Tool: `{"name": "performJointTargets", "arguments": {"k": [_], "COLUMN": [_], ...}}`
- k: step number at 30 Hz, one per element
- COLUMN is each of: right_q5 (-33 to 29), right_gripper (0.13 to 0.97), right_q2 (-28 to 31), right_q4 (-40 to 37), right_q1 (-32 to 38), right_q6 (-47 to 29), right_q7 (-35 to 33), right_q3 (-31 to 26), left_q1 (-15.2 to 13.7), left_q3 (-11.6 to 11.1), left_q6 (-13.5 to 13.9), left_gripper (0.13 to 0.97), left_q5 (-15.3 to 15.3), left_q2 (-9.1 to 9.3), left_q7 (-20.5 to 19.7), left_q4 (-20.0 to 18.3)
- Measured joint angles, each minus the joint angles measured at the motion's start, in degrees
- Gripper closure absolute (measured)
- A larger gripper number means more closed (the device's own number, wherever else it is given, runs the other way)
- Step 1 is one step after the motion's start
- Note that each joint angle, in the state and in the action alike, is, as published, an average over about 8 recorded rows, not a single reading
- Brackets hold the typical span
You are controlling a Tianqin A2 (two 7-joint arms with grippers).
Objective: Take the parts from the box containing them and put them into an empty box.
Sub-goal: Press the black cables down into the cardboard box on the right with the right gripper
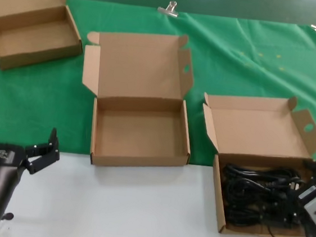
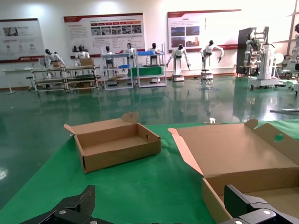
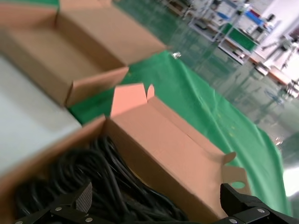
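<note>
Half-hidden right end effector (image 1: 309,188) over cords (image 1: 254,194)

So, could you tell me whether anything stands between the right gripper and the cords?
Nothing visible does: the open right gripper hangs at the full box, right over the cords, which lie uncovered below its leaning-back lid.

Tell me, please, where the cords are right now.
In the head view, the cords lie in the right-hand box, beside the open right gripper.

Counter (image 1: 125,217): white front strip, green cloth (image 1: 248,66) behind.
Three open cardboard boxes: oblong box (image 1: 33,40), empty box (image 1: 139,136), box of cords (image 1: 219,204); two clips (image 1: 168,8) at the far edge.
</note>
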Motion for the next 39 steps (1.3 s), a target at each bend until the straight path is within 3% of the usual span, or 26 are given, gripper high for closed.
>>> {"name": "performJointTargets", "arguments": {"k": [6,14,39], "right_q5": [9.08,15.59,16.64], "right_gripper": [0.129,0.129,0.14], "right_q2": [1.41,1.03,-5.39], "right_q4": [0.16,1.91,-5.93], "right_q1": [8.42,12.08,13.57], "right_q6": [5.88,11.53,11.66], "right_q7": [-14.21,-27.54,-33.09], "right_q3": [-9.96,-13.99,-14.52], "left_q1": [0.0,0.0,0.0], "left_q3": [0.0,0.0,0.0], "left_q6": [0.0,0.0,0.0], "left_gripper": [0.132,0.132,0.132], "left_q5": [0.0,0.0,0.01], "left_q2": [0.0,0.0,0.0], "left_q7": [0.0,0.0,0.0], "left_q4": [0.0,0.0,0.0]}}
